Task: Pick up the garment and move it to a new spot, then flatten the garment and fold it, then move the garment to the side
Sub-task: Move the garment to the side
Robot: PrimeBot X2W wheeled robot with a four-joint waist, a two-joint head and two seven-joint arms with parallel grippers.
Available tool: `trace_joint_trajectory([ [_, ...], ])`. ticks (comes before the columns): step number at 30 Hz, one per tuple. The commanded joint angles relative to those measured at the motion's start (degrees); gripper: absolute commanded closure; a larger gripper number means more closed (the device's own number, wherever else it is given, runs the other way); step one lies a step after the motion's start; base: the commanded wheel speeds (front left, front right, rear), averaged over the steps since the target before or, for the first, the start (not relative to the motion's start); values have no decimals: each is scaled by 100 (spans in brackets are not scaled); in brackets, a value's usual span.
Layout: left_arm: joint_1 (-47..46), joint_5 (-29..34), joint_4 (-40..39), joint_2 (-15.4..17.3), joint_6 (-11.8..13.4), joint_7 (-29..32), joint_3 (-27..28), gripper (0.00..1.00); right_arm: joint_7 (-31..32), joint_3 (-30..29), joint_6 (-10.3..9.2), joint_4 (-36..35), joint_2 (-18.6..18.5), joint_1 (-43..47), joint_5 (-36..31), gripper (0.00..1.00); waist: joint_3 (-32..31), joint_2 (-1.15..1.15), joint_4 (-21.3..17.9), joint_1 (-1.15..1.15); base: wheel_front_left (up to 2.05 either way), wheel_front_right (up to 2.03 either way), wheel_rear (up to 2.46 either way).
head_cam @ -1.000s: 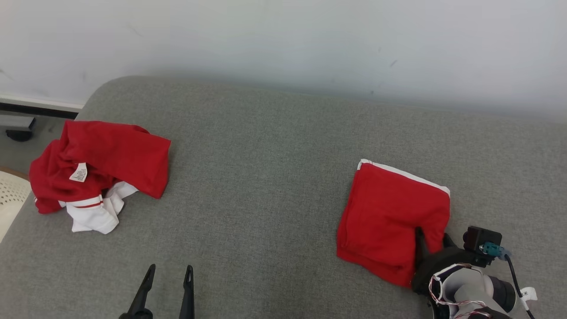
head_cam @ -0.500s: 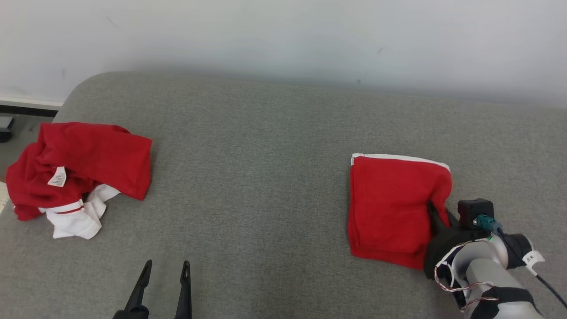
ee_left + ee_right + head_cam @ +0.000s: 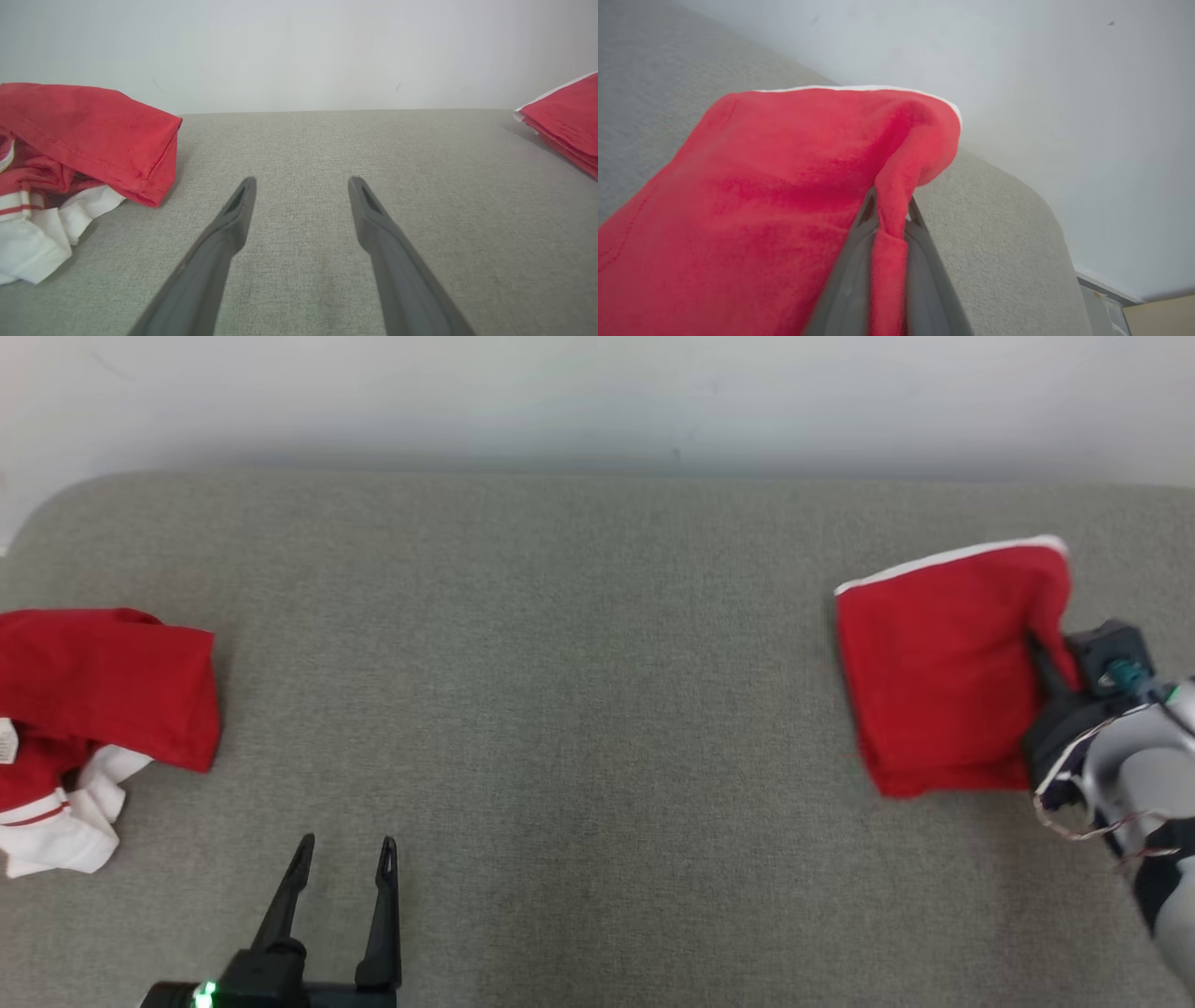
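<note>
The garment (image 3: 943, 672) is a folded red piece with a white edge, lying at the right of the grey cushioned surface (image 3: 560, 709). My right gripper (image 3: 1041, 649) is shut on its right-hand edge. In the right wrist view the fingers pinch a raised fold of the red cloth (image 3: 784, 186), and the right gripper (image 3: 889, 205) has that fold between its tips. My left gripper (image 3: 345, 849) hovers open over bare surface at the lower left, holding nothing. The left wrist view shows the left gripper (image 3: 301, 184) with its fingers spread, and the folded garment (image 3: 565, 116) far to the right.
A crumpled red and white garment (image 3: 93, 691) lies at the far left edge of the surface, also in the left wrist view as a crumpled heap (image 3: 84, 130). A pale wall runs behind. The surface's rounded right end and the floor show in the right wrist view.
My right gripper has shut on the folded garment's edge and dragged it to the right and farther back, turning it. The head camera has swung right. The left gripper stays open.
</note>
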Motion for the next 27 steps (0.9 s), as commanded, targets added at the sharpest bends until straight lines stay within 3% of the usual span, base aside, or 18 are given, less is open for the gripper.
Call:
trace_joint_trajectory([
  [1,-133,59,-48,9,-43,-18,52,0,2,202,-14,95,-224,-234,-36,100,255,-1,-146,-1,0,0,0],
  [14,-494,190,-250,125,-187,-18,136,0,189,654,-14,497,-1139,-1080,141,100,914,-1,-141,-1,0,0,0],
  [26,-651,233,-369,200,-227,-18,244,0,302,629,-14,620,-1408,-1429,74,100,1222,-1,-167,-1,0,0,0],
  [27,-665,229,-378,198,-229,-18,253,0,288,629,-14,623,-1432,-1441,29,64,1231,-1,-170,-1,0,0,0],
])
